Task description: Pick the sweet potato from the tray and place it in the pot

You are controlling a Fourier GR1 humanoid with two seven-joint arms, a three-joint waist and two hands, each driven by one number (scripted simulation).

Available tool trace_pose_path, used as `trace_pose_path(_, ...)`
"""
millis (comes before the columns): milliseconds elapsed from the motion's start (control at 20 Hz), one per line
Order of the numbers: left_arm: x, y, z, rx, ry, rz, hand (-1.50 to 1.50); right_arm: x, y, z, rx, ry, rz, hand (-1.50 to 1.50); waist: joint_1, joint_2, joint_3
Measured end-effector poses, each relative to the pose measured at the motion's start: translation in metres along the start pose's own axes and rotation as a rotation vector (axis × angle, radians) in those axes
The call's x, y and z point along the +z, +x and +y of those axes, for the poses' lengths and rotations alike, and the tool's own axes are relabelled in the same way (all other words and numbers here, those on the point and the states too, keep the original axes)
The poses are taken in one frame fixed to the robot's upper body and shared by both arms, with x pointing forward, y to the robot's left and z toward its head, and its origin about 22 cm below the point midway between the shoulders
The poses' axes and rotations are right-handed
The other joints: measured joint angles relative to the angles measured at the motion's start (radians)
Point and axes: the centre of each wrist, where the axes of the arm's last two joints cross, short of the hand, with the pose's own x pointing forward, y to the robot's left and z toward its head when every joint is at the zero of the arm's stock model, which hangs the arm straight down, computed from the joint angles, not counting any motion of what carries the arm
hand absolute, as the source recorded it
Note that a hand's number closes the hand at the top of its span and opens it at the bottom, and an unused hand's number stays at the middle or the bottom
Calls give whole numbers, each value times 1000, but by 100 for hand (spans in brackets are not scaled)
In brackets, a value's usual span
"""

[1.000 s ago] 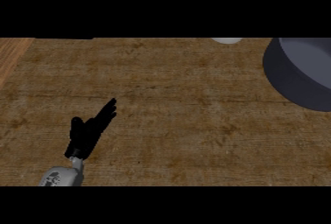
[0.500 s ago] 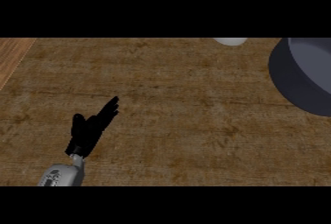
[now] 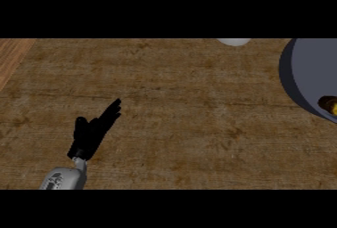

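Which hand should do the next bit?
Probably the right, though it isn't in view. The pot sits at the far right edge, with something orange-brown showing inside it. The left hand rests open at the lower left, far across the counter.

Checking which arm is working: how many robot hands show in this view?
1: the left robot hand, open, low at the view's left over the counter. The right one is out of view.

Bare counter left of pot
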Motion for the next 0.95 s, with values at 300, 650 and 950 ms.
trace_pose_path(300,3,-5,7,14,24,3,0,-5,25,-2,-382,-193,-174,-150,-16,1,12)
trace_pose_path(650,8,-6,12,14,34,12,0,-2,2,-29,-760,-459,-176,-150,-31,0,13)
trace_pose_path(950,13,-4,4,22,36,8,0,8,-51,-44,-945,-617,-185,-150,-36,-2,14)
